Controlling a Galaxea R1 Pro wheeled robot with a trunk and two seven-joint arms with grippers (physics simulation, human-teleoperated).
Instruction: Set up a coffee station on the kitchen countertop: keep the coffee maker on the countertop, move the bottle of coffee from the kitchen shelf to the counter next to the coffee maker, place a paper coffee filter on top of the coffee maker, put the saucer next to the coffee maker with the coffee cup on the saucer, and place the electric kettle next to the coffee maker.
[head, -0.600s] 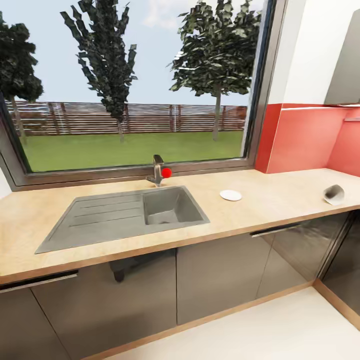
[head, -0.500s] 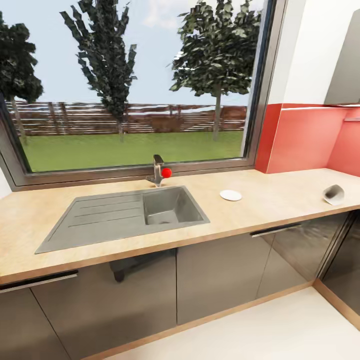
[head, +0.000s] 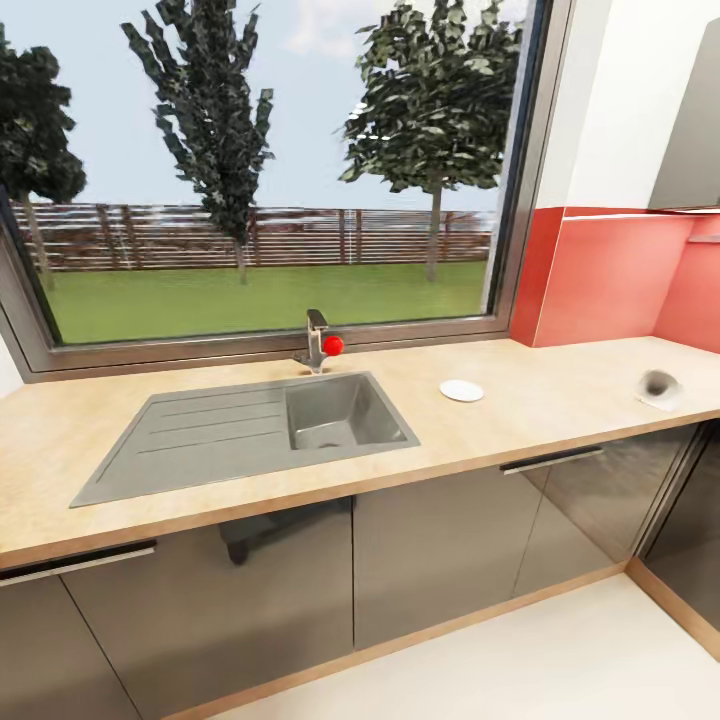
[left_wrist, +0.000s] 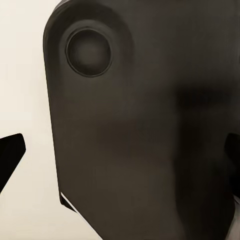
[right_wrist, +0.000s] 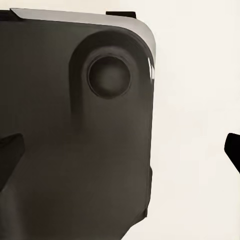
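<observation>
1. Saucer (head: 461, 390): one small white round plate lies flat on the wooden worktop (head: 560, 400), right of centre in the head view, between the sink (head: 250, 425) and the right edge of the frame.
2. One pale, cup-like object (head: 659, 388) lies on its side near the far right edge of the worktop, its dark opening facing the camera. It is probably the coffee cup, but it is too small and blurred to be sure.
3. One grey sink with a draining board is set into the worktop at centre left. One tap (head: 315, 340) with a red knob stands behind it, under a large window (head: 250, 170) showing grass, a fence and three trees.
4. Red wall panels (head: 610, 275) fill the upper right, and dark cabinet fronts (head: 430, 560) run below the worktop.
5. Each wrist view looks at a dark rounded panel with a circular recess, against a pale surface. Dark finger tips sit at the frame edges, spread far apart with nothing between them, so both pincers look released.
6. Judging the step: the robot seems to be approaching or surveying the worktop, with nothing grasped.
7. A likely next move calls for closing in on the saucer or cup and raising an arm.
</observation>
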